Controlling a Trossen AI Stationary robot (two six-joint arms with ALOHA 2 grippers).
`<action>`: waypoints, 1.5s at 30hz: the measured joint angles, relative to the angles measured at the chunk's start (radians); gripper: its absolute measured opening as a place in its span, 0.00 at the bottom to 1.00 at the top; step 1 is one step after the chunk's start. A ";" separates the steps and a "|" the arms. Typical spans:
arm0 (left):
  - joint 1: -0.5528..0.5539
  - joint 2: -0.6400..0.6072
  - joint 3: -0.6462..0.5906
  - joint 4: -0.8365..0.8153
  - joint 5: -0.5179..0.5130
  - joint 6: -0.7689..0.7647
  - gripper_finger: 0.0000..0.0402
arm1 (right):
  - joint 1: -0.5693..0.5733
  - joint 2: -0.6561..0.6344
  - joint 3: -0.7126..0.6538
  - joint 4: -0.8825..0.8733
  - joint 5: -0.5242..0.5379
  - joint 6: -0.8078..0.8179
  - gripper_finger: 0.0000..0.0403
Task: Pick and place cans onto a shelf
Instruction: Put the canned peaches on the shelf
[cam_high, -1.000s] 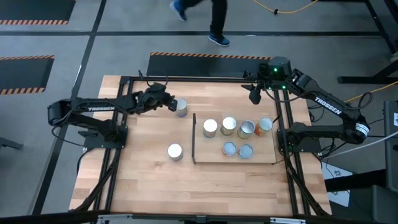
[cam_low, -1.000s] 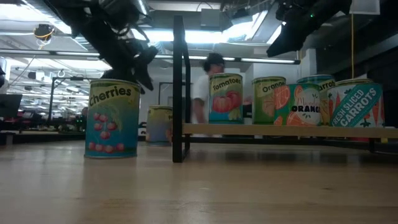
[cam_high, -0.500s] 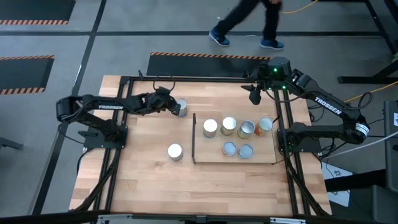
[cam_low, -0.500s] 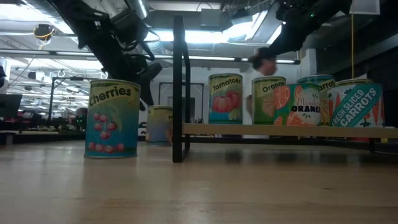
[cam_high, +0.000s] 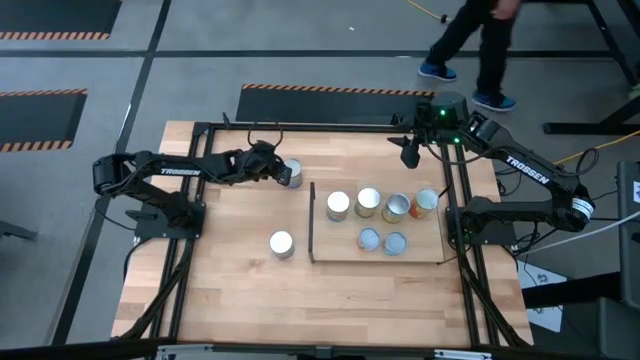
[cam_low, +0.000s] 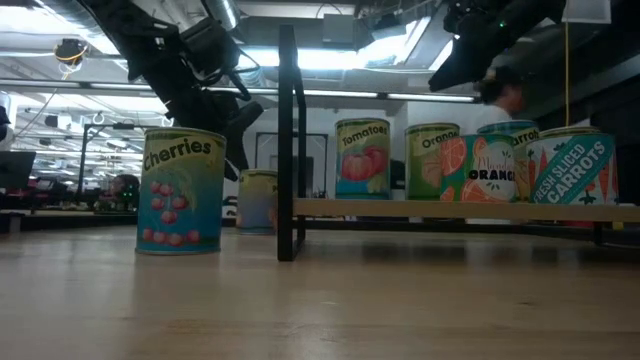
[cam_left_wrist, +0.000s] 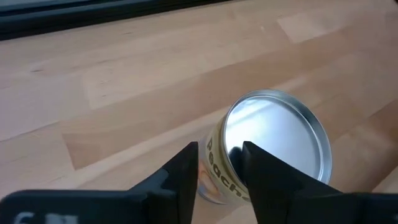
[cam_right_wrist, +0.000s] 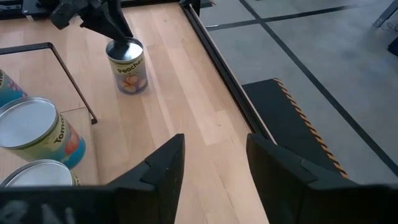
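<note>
A peach can (cam_high: 291, 173) with a silver top stands upright on the table, left of the shelf's far end. It also shows in the left wrist view (cam_left_wrist: 273, 143), the right wrist view (cam_right_wrist: 128, 67) and the low view (cam_low: 257, 200). My left gripper (cam_high: 277, 170) is slightly open at this can's left rim, slanting down from the table's left. A cherries can (cam_high: 282, 243) stands on the table nearer the front. Several cans (cam_high: 368, 201) stand on the light-wood shelf (cam_high: 425, 250), whose dark upright panel (cam_high: 312, 222) faces left. My right gripper (cam_high: 408, 152) is open and empty, raised over the far right corner. My left gripper (cam_left_wrist: 221, 171) has one finger outside the peach can's wall (cam_left_wrist: 214, 162) and the other finger (cam_left_wrist: 258, 168) over the edge of its silver top, coming slanting down from the table's left. I cannot tell whether the fingers touch the can. The can stands upright on the table.
A black frame rail (cam_high: 300, 127) runs along the table's far edge, close behind the peach can. The shelf's panel stands just right of that can. A person (cam_high: 480, 45) walks on the floor beyond the far edge. There is open tabletop at the front (cam_high: 300, 300).
My left gripper has moved lower at the peach can, and has slowed down there. The can has stayed where it was. The person beyond the table has walked toward the right.
</note>
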 joint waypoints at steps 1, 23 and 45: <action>0.000 0.000 0.000 -0.001 0.000 0.000 0.27 | 0.000 0.000 0.000 0.000 0.000 0.000 0.44; 0.001 -0.030 0.003 0.004 -0.048 0.121 0.01 | 0.000 0.000 0.000 0.000 0.000 0.000 0.44; -0.121 -0.121 0.542 -0.132 0.128 0.581 0.00 | 0.002 -0.001 0.000 -0.006 -0.058 0.077 0.44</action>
